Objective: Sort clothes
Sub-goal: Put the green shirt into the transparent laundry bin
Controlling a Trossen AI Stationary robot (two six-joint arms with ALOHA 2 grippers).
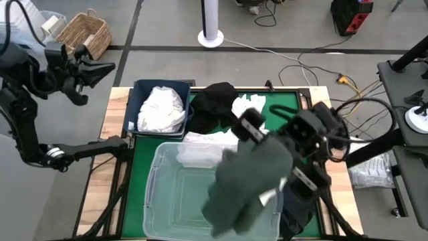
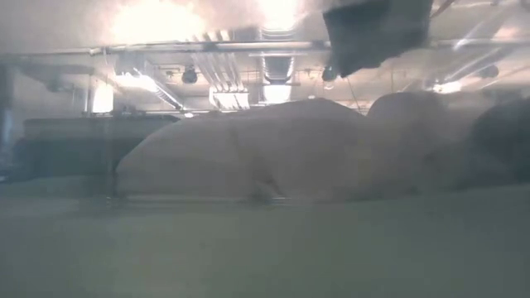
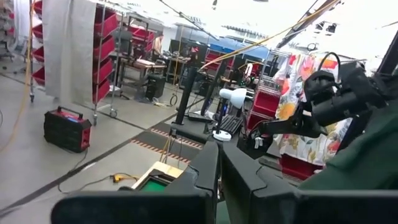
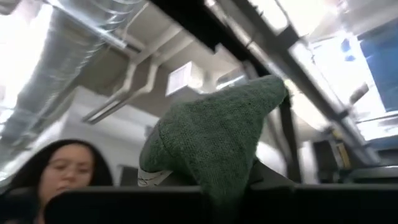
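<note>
My right gripper (image 1: pixel 267 155) is shut on a dark green garment (image 1: pixel 247 184) held high over the clear plastic tub (image 1: pixel 167 201). The garment covers the fingers. It also shows in the right wrist view (image 4: pixel 211 137) and at the top of the low view (image 2: pixel 373 33). White clothes (image 1: pixel 160 110) lie in the navy bin (image 1: pixel 137 94). A black garment (image 1: pixel 214 104) and more white clothes (image 1: pixel 247 106) lie on the green mat, and one white piece (image 1: pixel 204 144) lies by the tub's far rim. My left gripper (image 1: pixel 101 67) is shut and empty, raised beyond the table's far left corner. My right gripper holds a bunched fold of the dark green garment (image 4: pixel 217 168) between its fingers, which point upward. The bunch stands up past the fingertips. The rest (image 1: pixel 234 201) drapes over the gripper and hangs slack, lifted clear above the tub. The garment hides the contact itself.
A small white tag (image 4: pixel 152 177) shows on the green garment. A wicker basket (image 1: pixel 83 33) and a white fan base (image 1: pixel 212 37) stand on the floor beyond the table. A person shows in the right wrist view (image 4: pixel 59 168). Cables lie at the table's far right.
</note>
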